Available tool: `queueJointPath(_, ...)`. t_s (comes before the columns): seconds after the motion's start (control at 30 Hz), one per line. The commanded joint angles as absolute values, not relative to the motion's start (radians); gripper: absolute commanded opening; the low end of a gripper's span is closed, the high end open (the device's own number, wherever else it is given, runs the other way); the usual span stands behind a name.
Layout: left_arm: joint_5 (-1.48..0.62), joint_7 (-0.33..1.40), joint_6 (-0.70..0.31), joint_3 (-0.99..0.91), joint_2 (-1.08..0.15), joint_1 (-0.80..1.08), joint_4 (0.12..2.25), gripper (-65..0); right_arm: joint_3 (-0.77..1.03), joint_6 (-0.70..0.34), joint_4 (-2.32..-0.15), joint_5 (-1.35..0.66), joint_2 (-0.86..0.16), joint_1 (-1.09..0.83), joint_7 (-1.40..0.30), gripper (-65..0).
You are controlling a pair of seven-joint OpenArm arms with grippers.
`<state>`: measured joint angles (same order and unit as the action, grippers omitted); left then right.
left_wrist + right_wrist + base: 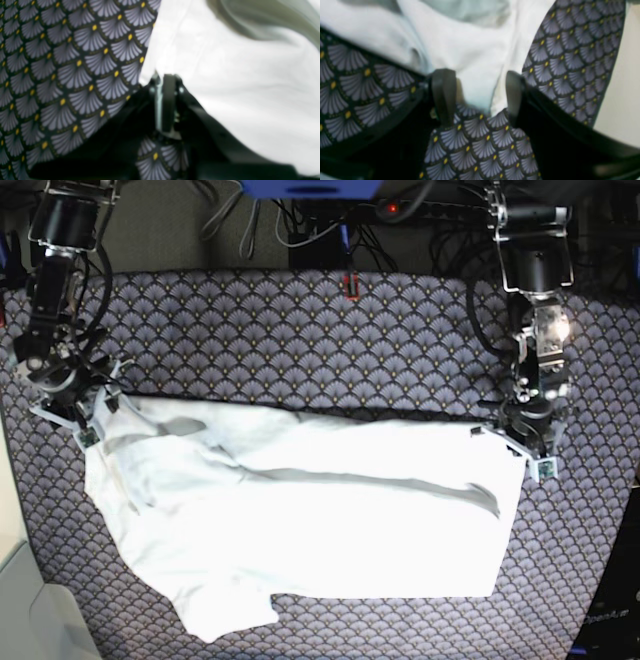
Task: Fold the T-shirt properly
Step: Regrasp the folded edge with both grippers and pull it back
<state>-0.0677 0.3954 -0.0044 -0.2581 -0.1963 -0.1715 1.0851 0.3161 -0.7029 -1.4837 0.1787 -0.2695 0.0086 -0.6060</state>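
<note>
The T-shirt, plain white, lies spread and wrinkled across the middle of the table, one sleeve toward the front. My left gripper is at its far right corner. In the left wrist view its jaws stand together at the cloth's edge, so the left gripper is shut on the T-shirt. My right gripper is at the shirt's far left corner. There the right gripper is open, its dark fingers straddling a tongue of the T-shirt.
A dark tablecloth with a fan pattern covers the table. Cables and a power strip run along the back edge, with a small red object near them. The table's left edge meets a pale floor.
</note>
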Motion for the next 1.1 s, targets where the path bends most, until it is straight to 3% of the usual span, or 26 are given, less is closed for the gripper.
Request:
queueJointPath(0.0, -0.056, 0.38, 0.002, -0.26, -0.211, -0.188, 1.098, -62.4, 0.321, -0.698, -1.489, 0.173, -0.289, 0.038, -0.572, -33.0)
queueJointPath(0.4, -0.056, 0.38, 0.002, -0.26, -0.211, -0.186, 1.098, -62.4, 0.323, -0.698, -1.478, 0.173, -0.317, 0.028, -0.57, -33.4)
queueJointPath(0.73, -0.054, 0.386, 0.002, -0.26, -0.225, -0.185, 1.098, -62.4, 0.32, -0.698, -1.349, 0.171, -0.331, 0.027, -0.572, -50.9)
queueJointPath(0.87, -0.054, 0.387, 0.002, -0.26, -0.225, -0.16, 1.121, -62.5, 0.32, -0.698, -1.386, 0.171, -0.331, -0.001, -0.565, -65.0)
queueJointPath(1.07, -0.054, 0.39, 0.002, -0.263, -0.226, -0.099, 1.218, -62.5, 0.321, -0.698, -1.531, 0.171, -0.331, -0.068, -0.572, -65.0)
